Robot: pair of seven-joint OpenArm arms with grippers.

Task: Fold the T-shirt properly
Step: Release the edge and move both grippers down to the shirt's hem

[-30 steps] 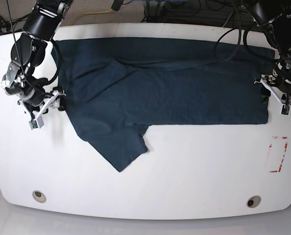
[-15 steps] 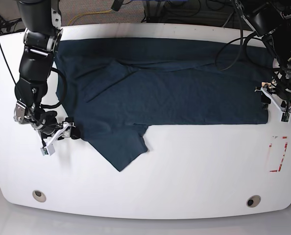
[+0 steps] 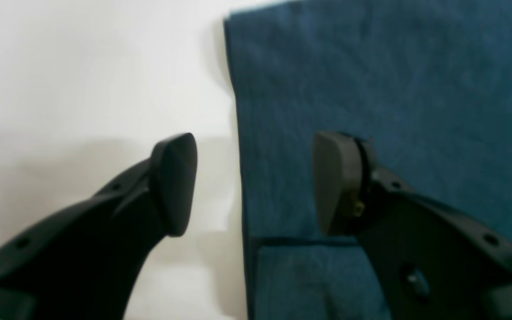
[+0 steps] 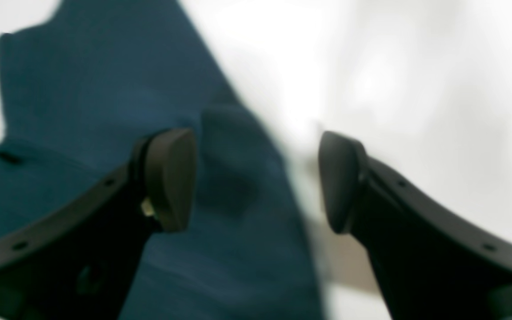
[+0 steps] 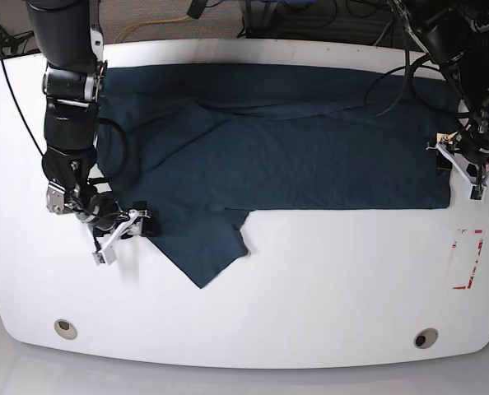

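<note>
While both sets of jaws stand open, empty | T-shirt [image 5: 294, 148] lies spread on desk [image 5: 327, 288], one sleeve jutting toward desk's near edge | left gripper [image 3: 256, 182] straddles T-shirt's hem edge | right gripper [image 4: 256, 178] straddles sleeve edge | advice: lower until one jaw slides under cloth, pinch all layers, then lift evenly.
</note>
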